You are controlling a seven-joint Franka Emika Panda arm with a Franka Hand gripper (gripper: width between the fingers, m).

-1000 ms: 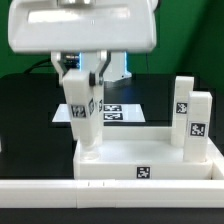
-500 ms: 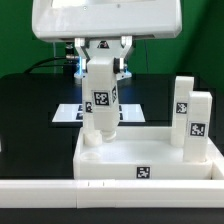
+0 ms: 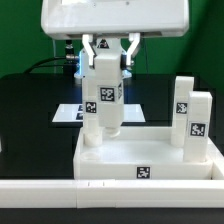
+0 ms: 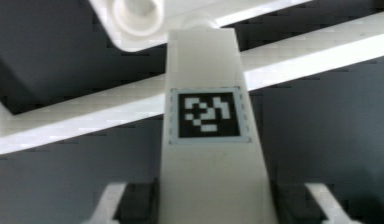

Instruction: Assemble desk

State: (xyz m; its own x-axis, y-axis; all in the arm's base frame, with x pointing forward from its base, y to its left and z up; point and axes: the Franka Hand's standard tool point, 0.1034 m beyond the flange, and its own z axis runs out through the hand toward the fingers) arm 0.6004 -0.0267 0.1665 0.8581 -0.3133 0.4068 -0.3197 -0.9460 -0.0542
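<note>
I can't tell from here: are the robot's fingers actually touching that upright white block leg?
Touching. In the exterior view the fingers press both sides of the white block leg, no gap.

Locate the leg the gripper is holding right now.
The leg stands upright in the gripper, over the desk top's corner on the exterior view's left, opposite the two legs on the right.

Two upright legs [image 3: 193, 125] block tray [image 3: 150, 168] right; middle open

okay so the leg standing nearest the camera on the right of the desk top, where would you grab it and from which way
Take the front right leg near its upper end, coming straight down from above. It stands upright on the desk top, and the second leg stands close behind it. The gripper is currently holding another leg.
</note>
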